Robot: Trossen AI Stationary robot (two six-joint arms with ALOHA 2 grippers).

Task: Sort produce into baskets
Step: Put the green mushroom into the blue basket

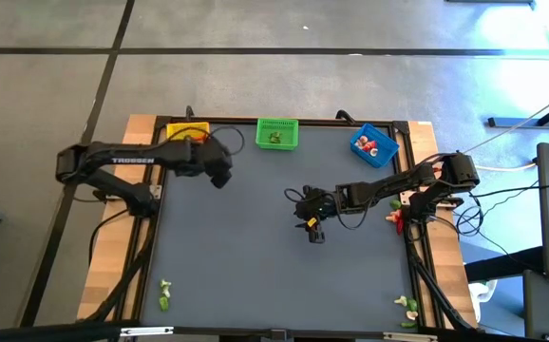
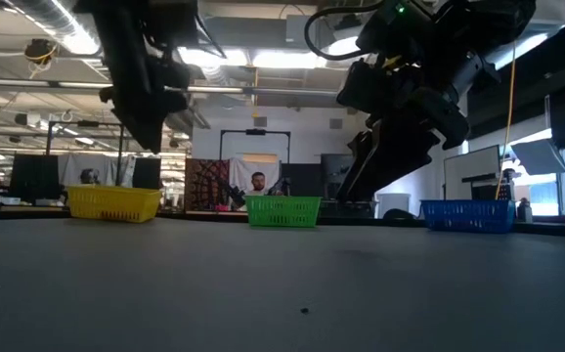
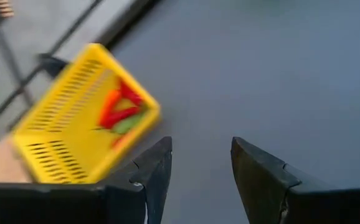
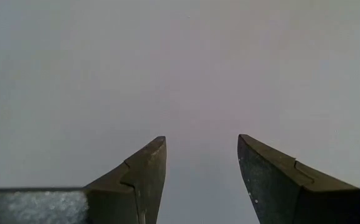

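Three baskets stand along the table's far edge: yellow (image 1: 187,131), green (image 1: 277,133) and blue (image 1: 375,144). The yellow basket (image 3: 83,124) holds red and green produce pieces, the green basket green ones, and the blue basket red and pale ones. My left gripper (image 3: 202,149) (image 1: 222,178) hangs open and empty above the table, just right of the yellow basket. My right gripper (image 4: 202,146) stands open and empty over the bare table middle (image 1: 314,234). Loose produce lies on the grey table top near its side edges: green pieces near left (image 1: 164,294), pale and green pieces near right (image 1: 406,306), and a red piece at the right (image 1: 395,217).
The grey table top (image 1: 255,266) is bounded by a dark frame with wooden strips on both sides. Cables trail from the right arm (image 1: 445,180). In the low view a person (image 2: 258,183) sits in the room behind the green basket (image 2: 282,210).
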